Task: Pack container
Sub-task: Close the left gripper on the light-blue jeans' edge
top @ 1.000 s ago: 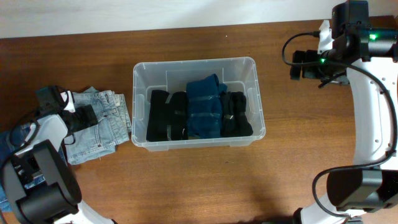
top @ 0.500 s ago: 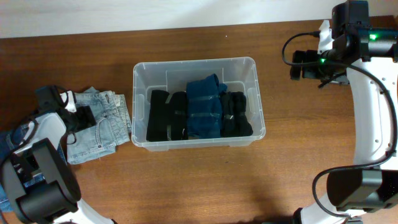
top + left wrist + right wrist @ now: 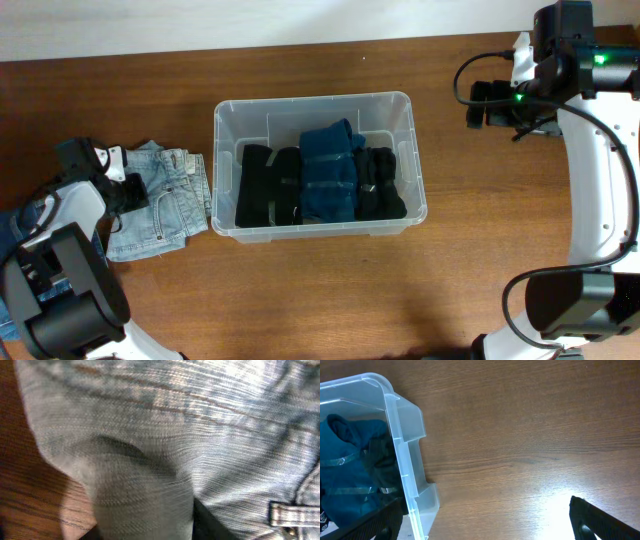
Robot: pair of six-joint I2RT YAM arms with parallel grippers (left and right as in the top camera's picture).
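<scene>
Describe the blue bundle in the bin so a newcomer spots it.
Find the large clear plastic rectangular bin midway along the brown wooden table. Inside, the teal-blue folded cloth bundle sits between black folded bundles, the only coloured piece there.

No lettering, brand, number or sign can be read in any view, neither on the container [image 3: 312, 100] nor on the denim jeans [image 3: 165, 205] lying at 9 o'clock of it
</scene>
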